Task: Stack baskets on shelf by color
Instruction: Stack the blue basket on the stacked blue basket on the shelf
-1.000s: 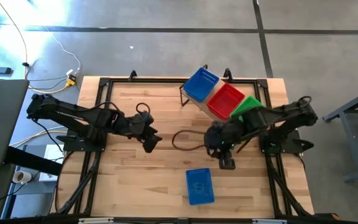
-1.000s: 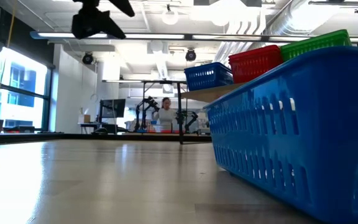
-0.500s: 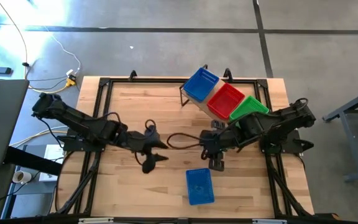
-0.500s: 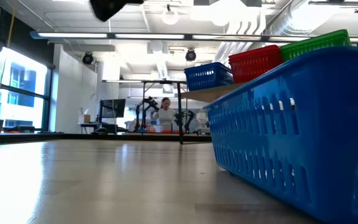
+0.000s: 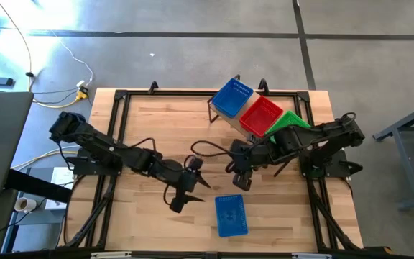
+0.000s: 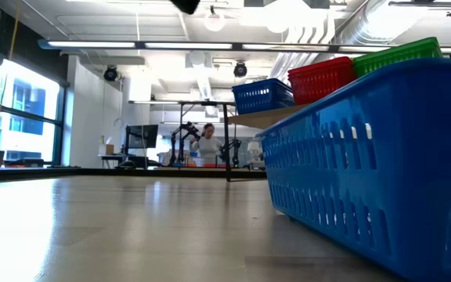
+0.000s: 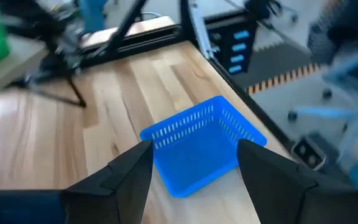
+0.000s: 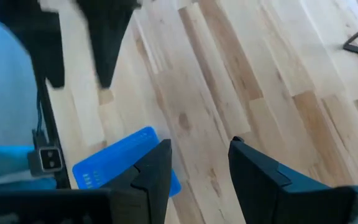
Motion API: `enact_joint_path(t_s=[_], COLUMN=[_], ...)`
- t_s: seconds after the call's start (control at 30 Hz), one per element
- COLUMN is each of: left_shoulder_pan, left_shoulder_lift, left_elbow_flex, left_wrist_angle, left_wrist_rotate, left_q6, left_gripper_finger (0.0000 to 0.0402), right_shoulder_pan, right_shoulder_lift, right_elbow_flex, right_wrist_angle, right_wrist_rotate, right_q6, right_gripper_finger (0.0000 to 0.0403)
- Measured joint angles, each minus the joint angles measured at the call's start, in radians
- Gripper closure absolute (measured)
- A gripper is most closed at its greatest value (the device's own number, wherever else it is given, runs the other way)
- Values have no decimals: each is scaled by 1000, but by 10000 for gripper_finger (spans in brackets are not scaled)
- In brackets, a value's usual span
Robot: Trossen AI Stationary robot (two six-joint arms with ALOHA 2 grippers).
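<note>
Near the front edge of the table (image 5: 142, 126), a bit right of centre, sits a lone blue basket (image 5: 230, 214), upright with nothing in it. From the low view it fills the whole right side (image 6: 374, 164) and gets cut off by the edge, so its far end isn't visible there.

Back at the far right corner is the shelf (image 5: 221, 114), angled a bit, with a blue basket stack (image 5: 232, 97), a red stack (image 5: 260, 116) and a green stack (image 5: 287, 122) lined up on it. You can't count how many baskets are nested in each pile from any view, and the green one is partly covered by the right arm from above.

Left gripper (image 5: 180, 201) is up off the wood just to the left of the loose blue basket, not touching it. Its wrist camera looks at a slant at that basket (image 7: 197, 144) between its two dark fingers (image 7: 120, 177), which are partly open with nothing between them. In the low view only a dark scrap of an arm shows at the top edge.

Right gripper (image 5: 238, 180) hangs just beyond the basket, also clear of it, fingers (image 8: 157, 168) apart and holding nothing. Its wrist view catches much of the blue basket (image 8: 120, 163), plus blurry dark shapes up top that I can't really make out.

Way back in the room there's a person (image 6: 207, 145) at a bench, too small to say more.
</note>
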Motion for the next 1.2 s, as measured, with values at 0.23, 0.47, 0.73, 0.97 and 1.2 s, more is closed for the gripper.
enact_joint_path(t_s=[0.23,0.47,0.73,0.97,1.2], left_shoulder_pan=[7,17,-12,-9,-8], left_shoulder_lift=[75,176,261,327,360], left_elbow_flex=[0,1,1,1,1], left_wrist_angle=[8,43,126,159,223], left_wrist_rotate=[40,100,99,93,89], left_q6=[296,431,575,606,672], left_gripper_finger=[179,179,179,179,179], right_shoulder_pan=[-4,-25,-52,-54,-54], right_shoulder_lift=[-1,-17,-18,-18,-18], right_elbow_flex=[0,0,0,0,0], right_wrist_angle=[7,6,14,18,22], right_wrist_rotate=[52,105,109,109,109], right_q6=[101,217,236,263,274], right_gripper_finger=[260,260,260,260,260])
